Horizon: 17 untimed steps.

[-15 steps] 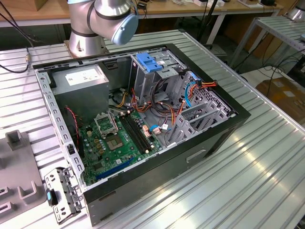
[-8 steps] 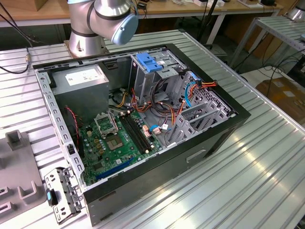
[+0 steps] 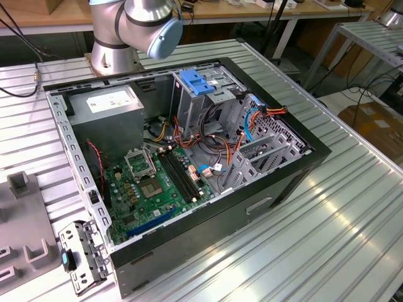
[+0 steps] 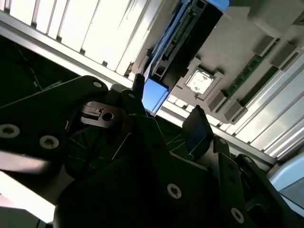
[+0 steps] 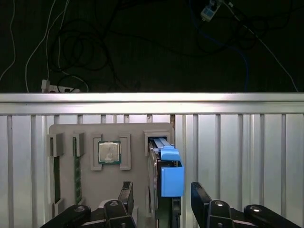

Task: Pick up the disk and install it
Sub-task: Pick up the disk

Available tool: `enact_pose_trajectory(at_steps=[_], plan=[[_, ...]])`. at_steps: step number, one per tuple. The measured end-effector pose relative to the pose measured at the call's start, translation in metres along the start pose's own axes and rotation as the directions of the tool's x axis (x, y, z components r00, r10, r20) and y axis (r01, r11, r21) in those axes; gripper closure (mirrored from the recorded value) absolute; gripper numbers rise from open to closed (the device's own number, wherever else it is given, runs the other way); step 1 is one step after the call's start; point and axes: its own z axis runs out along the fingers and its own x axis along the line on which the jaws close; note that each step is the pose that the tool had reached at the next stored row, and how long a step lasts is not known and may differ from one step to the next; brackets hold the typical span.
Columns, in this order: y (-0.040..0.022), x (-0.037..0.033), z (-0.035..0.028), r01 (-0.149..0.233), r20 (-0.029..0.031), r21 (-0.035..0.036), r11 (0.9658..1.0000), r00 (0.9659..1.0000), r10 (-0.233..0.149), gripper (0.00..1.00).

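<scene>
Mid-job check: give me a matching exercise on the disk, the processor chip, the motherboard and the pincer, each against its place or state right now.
Things:
1. disk
2. processor chip
3. motherboard
4. pincer

Places or states:
A. lying flat inside the open computer case
B. open, straddling the disk
C. standing on edge in a slot of the grey plate
D. flat in a square holder on the grey plate

Pairs: 1-C, 2-D, 3-A, 4-B
</scene>
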Motion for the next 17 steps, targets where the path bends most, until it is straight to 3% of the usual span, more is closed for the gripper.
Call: enact_pose_trajectory(at_steps=[2,5,6,8,17], plan=[[0.0002,-0.0011,0.0019,0.0,-0.0001,-0.0003,1.0,1.0,0.0,0.4],[0.0016,-0.0044,0.0103,0.0,-0.0002,-0.001,1.0,1.0,0.0,0.4],[0.0019,-0.0055,0.0135,0.0,-0.0006,-0.0026,1.0,1.0,0.0,0.4],[0.0045,-0.0058,0.0184,-0.001,-0.0011,-0.0126,0.9999,1.0,0.001,0.4],[0.0055,-0.0058,0.0385,-0.001,-0.0011,-0.0132,0.9999,1.0,0.001,0.4]])
